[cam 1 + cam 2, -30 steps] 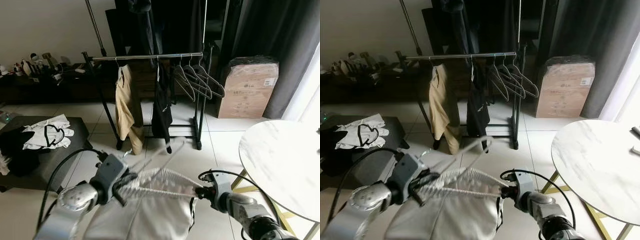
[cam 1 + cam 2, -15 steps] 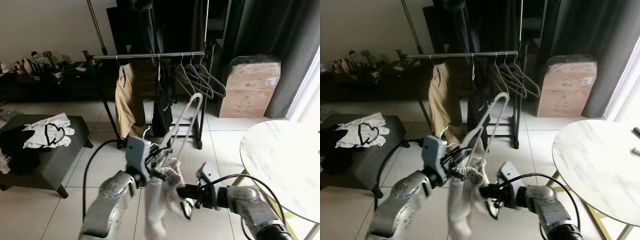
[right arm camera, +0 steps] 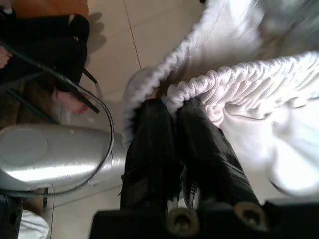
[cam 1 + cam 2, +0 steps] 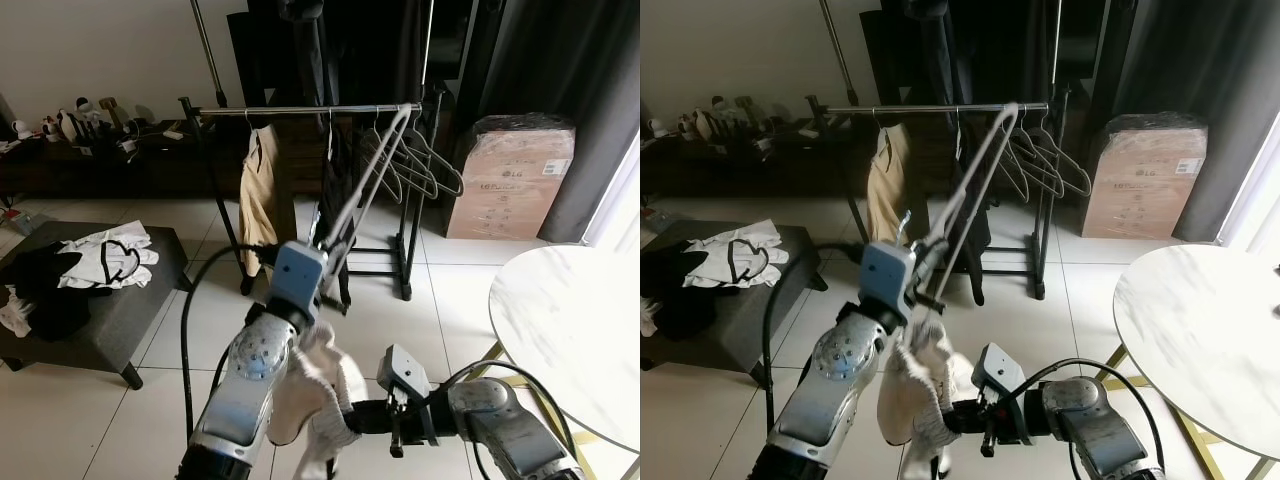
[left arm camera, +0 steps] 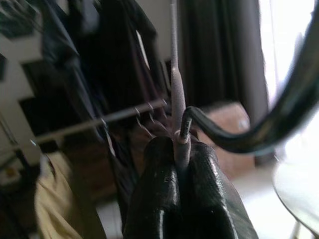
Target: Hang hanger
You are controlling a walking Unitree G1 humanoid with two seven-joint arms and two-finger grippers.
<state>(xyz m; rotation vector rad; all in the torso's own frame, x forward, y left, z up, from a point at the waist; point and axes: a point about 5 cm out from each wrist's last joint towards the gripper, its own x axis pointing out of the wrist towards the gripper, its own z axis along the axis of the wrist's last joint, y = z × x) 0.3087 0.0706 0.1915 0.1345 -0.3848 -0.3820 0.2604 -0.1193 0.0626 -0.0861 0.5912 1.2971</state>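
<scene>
Hanger (image 4: 365,185) being clamped at neck by closed left end effector (image 5: 178,149), hook pointing back, body raised toward rail (image 4: 300,110) ahead. White garment (image 4: 920,375), draped below, being pinched by closed right end effector (image 3: 174,112), keeping fabric controlled.

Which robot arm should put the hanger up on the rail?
Probably the left. Its gripper holds the hanger raised near the rail; the right gripper is low, pinching the sweater.

Left silver arm rises at lower centre, its left gripper (image 5: 178,149) clamped tight. Right silver arm reaches leftward along the bottom edge, right gripper (image 3: 172,117) closed.
</scene>
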